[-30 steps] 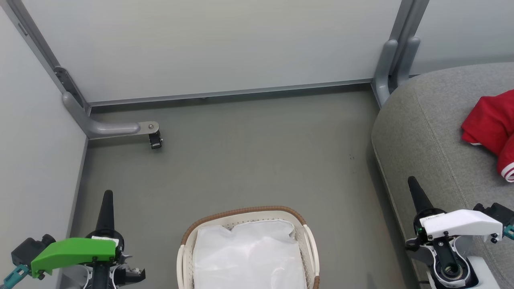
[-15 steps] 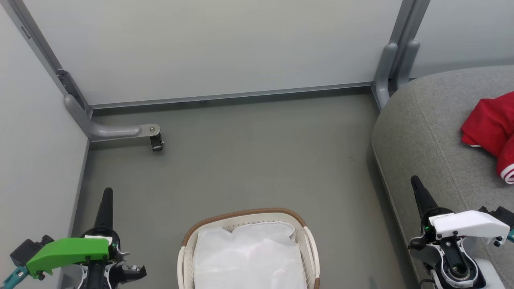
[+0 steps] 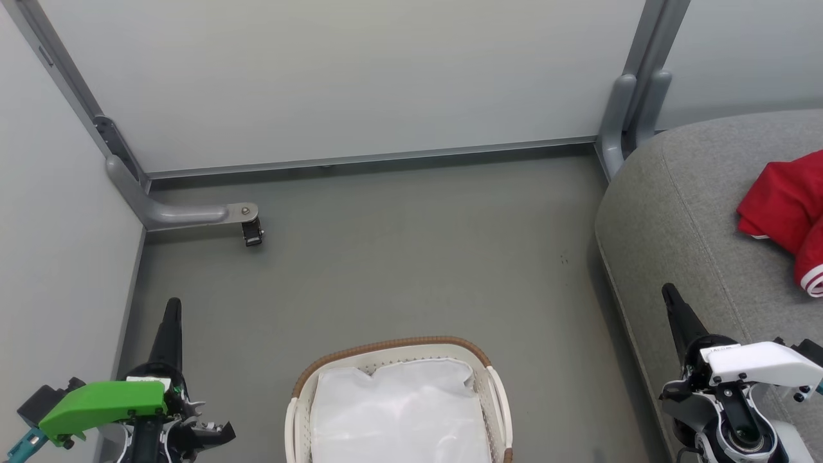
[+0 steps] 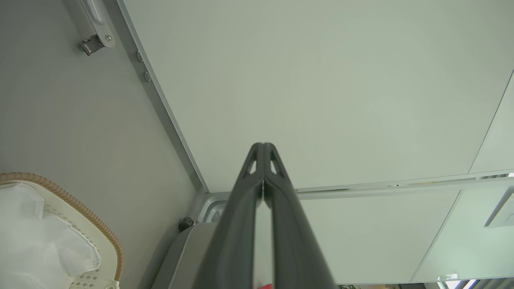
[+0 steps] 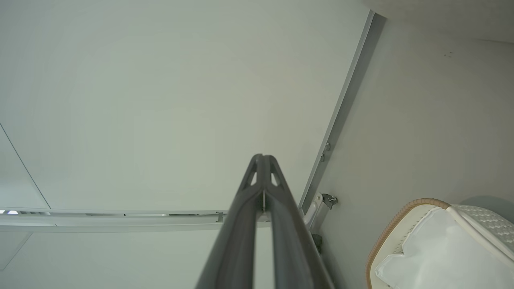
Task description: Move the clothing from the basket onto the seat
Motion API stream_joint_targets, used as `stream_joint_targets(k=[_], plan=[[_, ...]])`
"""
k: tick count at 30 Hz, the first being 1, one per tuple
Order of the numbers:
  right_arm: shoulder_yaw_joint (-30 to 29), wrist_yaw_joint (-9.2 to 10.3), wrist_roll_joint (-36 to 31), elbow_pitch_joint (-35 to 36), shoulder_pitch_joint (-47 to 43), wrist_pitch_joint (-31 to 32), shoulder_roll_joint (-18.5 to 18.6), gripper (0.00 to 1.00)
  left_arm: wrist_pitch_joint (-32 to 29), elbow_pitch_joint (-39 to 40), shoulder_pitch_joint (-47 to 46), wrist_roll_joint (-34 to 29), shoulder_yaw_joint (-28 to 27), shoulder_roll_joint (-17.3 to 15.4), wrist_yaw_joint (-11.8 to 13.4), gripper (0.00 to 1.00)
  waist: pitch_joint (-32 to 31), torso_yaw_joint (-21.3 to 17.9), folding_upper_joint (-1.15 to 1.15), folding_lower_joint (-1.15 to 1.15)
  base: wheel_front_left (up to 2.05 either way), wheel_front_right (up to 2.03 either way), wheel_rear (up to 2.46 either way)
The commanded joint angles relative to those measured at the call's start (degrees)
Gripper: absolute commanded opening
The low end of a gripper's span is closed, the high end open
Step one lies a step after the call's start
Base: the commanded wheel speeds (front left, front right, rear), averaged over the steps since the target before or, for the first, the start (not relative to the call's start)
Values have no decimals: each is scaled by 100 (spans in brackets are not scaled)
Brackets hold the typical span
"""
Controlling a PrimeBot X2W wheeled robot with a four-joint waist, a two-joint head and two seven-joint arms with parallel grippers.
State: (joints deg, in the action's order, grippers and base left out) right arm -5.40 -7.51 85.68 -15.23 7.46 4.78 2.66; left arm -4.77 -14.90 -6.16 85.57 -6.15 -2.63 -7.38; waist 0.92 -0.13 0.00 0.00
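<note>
The red clothing (image 3: 784,212) with white trim lies on the grey seat (image 3: 675,212) at the right edge of the head view. The cream basket (image 3: 495,399) with a brown rim stands on the floor at the bottom centre, and inside it lies a white liner cloth (image 3: 398,411). My left gripper (image 3: 172,307) is at the lower left, shut and holding nothing. My right gripper (image 3: 669,292) is at the lower right beside the seat's front edge, shut with nothing in it. In the wrist views the left gripper (image 4: 263,150) and right gripper (image 5: 263,160) have their tips pressed together.
Pale partition panels (image 3: 360,71) close off the back and left. A grey bracket foot with a small caster (image 3: 252,233) juts onto the floor at the left. Two grey posts (image 3: 627,109) stand by the seat's back corner. Grey floor (image 3: 398,257) lies between basket and wall.
The head camera has shifted slightly, so the scene sits a little lower in the picture. Both grippers stay shut at the bottom corners. Clothing, basket and seat have not moved.
</note>
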Motion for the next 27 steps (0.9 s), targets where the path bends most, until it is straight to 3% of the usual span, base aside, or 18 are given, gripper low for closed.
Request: stream_joint_targets(k=[1,17,27], plan=[[-37,3,123,48,-81,37,33,0,-33,46,-10,120,-31,-40,-18,0,-6,1,0,0,0,0,0],[-132,3,709,148,-165,193,37,0,-202,102,-8,719,-51,-43,-20,0,-74,13,0,0,0,0,0],[-127,3,685,139,-165,193,36,0,-200,97,-8,692,-49,-42,-20,0,-75,13,0,0,0,0,0]])
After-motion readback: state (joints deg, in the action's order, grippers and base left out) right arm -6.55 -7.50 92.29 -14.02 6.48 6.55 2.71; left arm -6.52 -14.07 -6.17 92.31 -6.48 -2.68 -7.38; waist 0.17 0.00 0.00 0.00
